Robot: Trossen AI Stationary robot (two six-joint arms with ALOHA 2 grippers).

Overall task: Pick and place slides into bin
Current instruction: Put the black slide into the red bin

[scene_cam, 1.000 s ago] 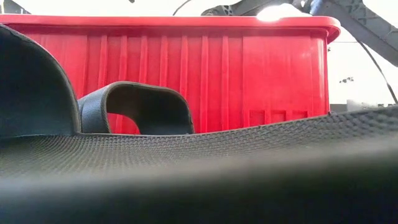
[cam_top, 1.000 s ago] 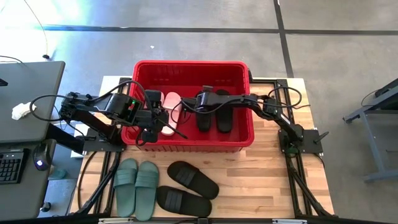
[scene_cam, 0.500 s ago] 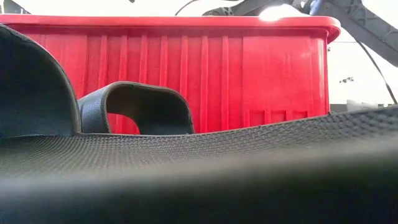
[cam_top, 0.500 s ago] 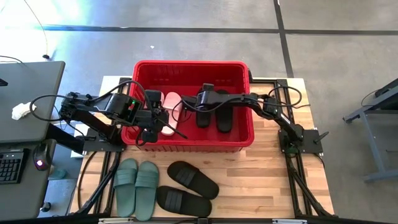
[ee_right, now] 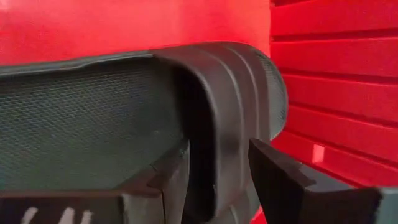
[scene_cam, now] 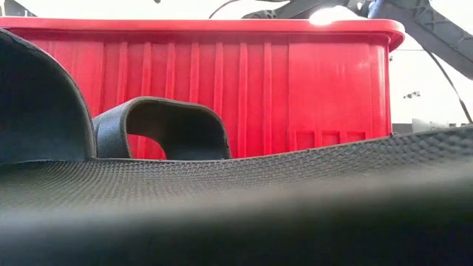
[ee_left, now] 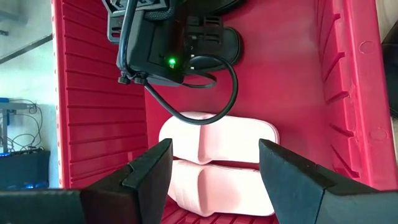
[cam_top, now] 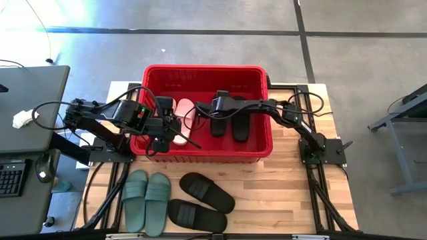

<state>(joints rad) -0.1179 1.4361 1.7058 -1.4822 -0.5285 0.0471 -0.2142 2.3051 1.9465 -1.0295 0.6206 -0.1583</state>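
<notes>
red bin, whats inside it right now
Inside the red bin: a pink pair and a black pair. The right tool straddles one black slide's edge, hiding part of it; the left tool hovers open above the pink pair.

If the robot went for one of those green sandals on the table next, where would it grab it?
Probably by the wide strap, coming straight down from above. The green sandals lie flat, side by side and sole down on the table, so each strap arches up off the footbed, leaving room for a finger under it. The left gripper is nearer, now open over the pink pair in the bin.
</notes>
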